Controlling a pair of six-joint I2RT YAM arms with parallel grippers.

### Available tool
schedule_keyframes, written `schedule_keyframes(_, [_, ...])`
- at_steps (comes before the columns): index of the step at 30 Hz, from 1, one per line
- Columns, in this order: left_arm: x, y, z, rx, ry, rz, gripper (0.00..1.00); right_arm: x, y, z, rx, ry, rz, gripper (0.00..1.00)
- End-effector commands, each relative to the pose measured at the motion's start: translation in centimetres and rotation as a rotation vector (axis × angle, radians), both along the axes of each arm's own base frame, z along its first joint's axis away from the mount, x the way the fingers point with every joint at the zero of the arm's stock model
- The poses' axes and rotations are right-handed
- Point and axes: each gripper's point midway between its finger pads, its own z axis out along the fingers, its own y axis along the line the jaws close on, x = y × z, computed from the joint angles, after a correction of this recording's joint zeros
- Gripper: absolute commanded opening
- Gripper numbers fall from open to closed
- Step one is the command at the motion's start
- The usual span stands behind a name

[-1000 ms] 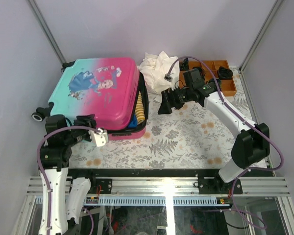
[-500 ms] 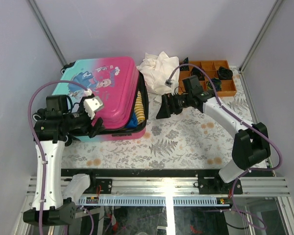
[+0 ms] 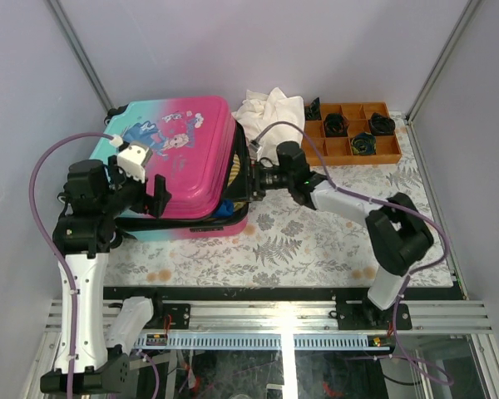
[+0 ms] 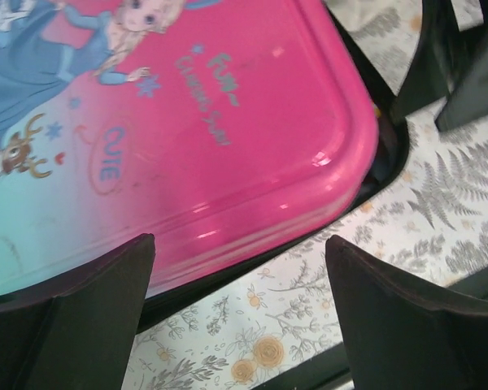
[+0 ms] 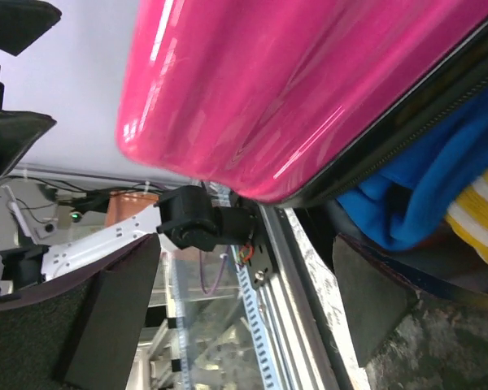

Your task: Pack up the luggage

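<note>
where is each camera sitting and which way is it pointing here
Top external: above and behind the robot, looking down at the table; left gripper and right gripper show.
Left wrist: on the left arm, facing down at the luggage lid's pink corner; left gripper fingers frame it.
Right wrist: low beside the luggage, facing its open seam and the blue cloth; right gripper fingers show.
Shared: all see the pink shell.

One luggage (image 3: pixel 179 158); two grippers, left gripper (image 4: pixel 240 248) and right gripper (image 5: pixel 248 244); one orange tray (image 3: pixel 374 158); about four black items (image 3: pixel 381 123) inside; one white cloth heap (image 3: pixel 270 112); one blue garment (image 5: pixel 390 203); one yellow-striped piece (image 5: pixel 480 219).
</note>
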Motion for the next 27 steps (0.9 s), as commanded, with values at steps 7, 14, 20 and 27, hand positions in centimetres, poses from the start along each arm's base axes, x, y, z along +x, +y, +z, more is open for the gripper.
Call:
schedule_keyframes(7, [3.6, 3.5, 1.9, -0.02, -0.051, 0.267, 0.97, 1.0, 4.1, 0.0, 0.196, 0.128, -0.03, 1.0])
schedule_keyframes(14, [4.7, 3.7, 1.7, -0.045, -0.051, 0.295, 0.97, 2.1, 5.2, 0.8, 0.332, 0.132, -0.08, 0.95])
schedule_keyframes(20, [5.6, 4.3, 2.3, -0.044, -0.064, 0.324, 0.97, 2.7, 5.5, 0.4, 0.407, 0.194, -0.089, 0.75])
schedule_keyframes(27, [6.6, 4.6, 2.1, -0.055, -0.039, 0.347, 0.97, 3.6, 2.3, 3.7, 0.463, 0.183, -0.138, 0.08])
